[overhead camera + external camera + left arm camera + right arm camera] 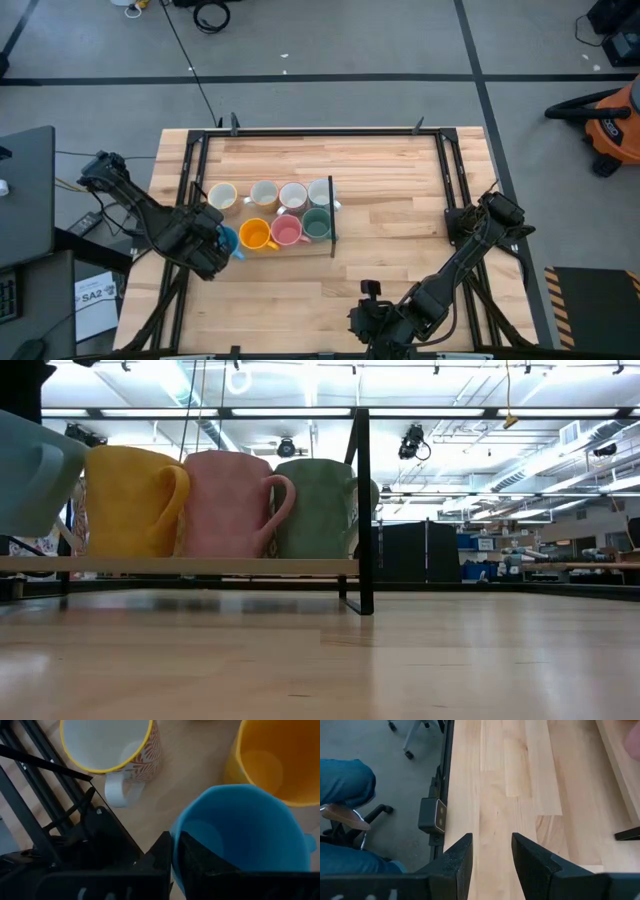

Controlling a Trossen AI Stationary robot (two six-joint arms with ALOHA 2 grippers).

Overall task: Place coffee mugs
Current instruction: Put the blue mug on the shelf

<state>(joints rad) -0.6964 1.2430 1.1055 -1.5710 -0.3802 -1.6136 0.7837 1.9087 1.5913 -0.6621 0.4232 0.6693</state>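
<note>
On the wooden table (390, 215) from above, seven mugs are sitting in two rows on the rack (331, 222). Left wrist view: the left gripper (173, 854) is pinching the blue mug (250, 835) (seemingly the last). The right gripper (491, 851) is waiting, spread.

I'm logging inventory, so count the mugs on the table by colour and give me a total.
White or cream ceramic mugs: 4
Orange-yellow ceramic mug: 1
Pink ceramic mug: 1
Green ceramic mug: 1
Blue ceramic mug, rim pinched by the left gripper: 1
Total: 8
</note>
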